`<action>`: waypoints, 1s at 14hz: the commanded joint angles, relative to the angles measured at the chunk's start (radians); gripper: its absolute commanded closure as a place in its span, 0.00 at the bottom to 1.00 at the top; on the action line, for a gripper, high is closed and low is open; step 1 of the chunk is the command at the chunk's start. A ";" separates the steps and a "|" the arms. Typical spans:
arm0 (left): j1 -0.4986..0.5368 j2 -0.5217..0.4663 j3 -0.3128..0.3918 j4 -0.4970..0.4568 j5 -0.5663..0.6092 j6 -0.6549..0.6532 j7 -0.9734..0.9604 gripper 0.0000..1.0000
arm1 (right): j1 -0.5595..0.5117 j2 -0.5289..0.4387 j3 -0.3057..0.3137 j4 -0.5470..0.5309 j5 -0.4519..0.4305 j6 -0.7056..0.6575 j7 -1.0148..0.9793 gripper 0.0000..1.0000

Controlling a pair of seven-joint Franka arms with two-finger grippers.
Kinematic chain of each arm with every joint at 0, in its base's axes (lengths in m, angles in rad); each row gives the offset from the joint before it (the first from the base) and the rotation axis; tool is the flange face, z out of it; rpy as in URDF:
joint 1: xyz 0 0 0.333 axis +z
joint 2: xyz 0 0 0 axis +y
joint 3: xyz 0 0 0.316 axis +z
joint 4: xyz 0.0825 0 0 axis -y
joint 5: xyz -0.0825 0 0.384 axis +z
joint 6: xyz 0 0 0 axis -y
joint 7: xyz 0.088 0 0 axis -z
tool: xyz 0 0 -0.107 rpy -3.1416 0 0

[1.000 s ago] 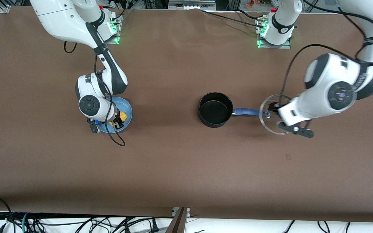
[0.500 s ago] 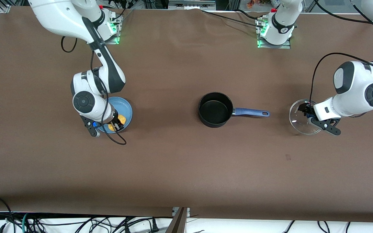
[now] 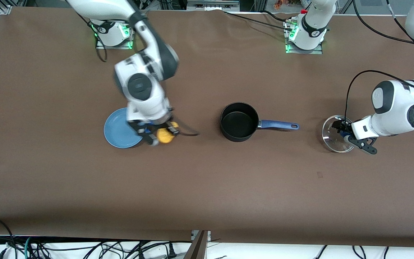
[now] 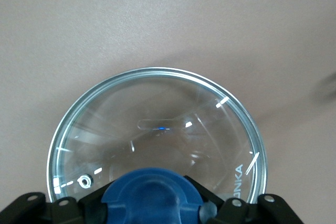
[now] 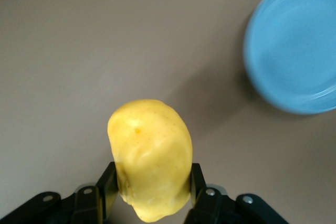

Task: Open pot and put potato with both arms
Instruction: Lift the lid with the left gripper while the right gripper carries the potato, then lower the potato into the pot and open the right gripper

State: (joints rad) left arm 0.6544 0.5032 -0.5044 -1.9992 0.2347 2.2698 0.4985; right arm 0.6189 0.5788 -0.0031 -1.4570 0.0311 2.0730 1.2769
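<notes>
Front view: right jaws grip potato (image 3: 165, 136), left jaws grip lid (image 3: 334, 134).

A light-blue plate (image 3: 119, 129) on the brown table and a clear glass lid (image 3: 332, 133), held just above it.

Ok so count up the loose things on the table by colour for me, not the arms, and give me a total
Blue: 1, the plate
Black with a blue handle: 1, the pot
Yellow: 1, the potato, held in the right gripper
Clear glass with a blue knob: 1, the lid, held by the left gripper
Total: 4
</notes>
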 commanded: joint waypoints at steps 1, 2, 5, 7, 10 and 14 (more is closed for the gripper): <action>0.004 0.029 -0.011 0.045 0.067 -0.019 0.011 0.75 | 0.085 0.124 -0.006 0.159 0.006 0.039 0.004 0.70; 0.004 0.038 -0.011 0.048 0.069 -0.019 0.009 0.47 | 0.117 0.140 -0.006 0.168 0.006 0.080 0.005 0.70; 0.013 0.047 -0.011 0.056 0.069 -0.021 0.012 0.00 | 0.151 0.156 0.018 0.170 0.012 0.203 0.027 0.70; 0.014 0.044 -0.013 0.069 0.069 -0.029 0.012 0.00 | 0.153 0.185 0.078 0.176 0.012 0.281 0.033 0.70; 0.008 0.026 -0.029 0.141 0.057 -0.154 0.015 0.00 | 0.182 0.226 0.103 0.176 0.010 0.314 0.036 0.70; 0.010 0.017 -0.115 0.383 -0.079 -0.481 0.002 0.00 | 0.209 0.262 0.106 0.176 0.013 0.363 0.033 0.70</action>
State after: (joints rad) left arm 0.6588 0.5283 -0.5948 -1.7334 0.2332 1.9291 0.4940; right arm 0.8208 0.8135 0.0981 -1.3177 0.0342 2.4257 1.3034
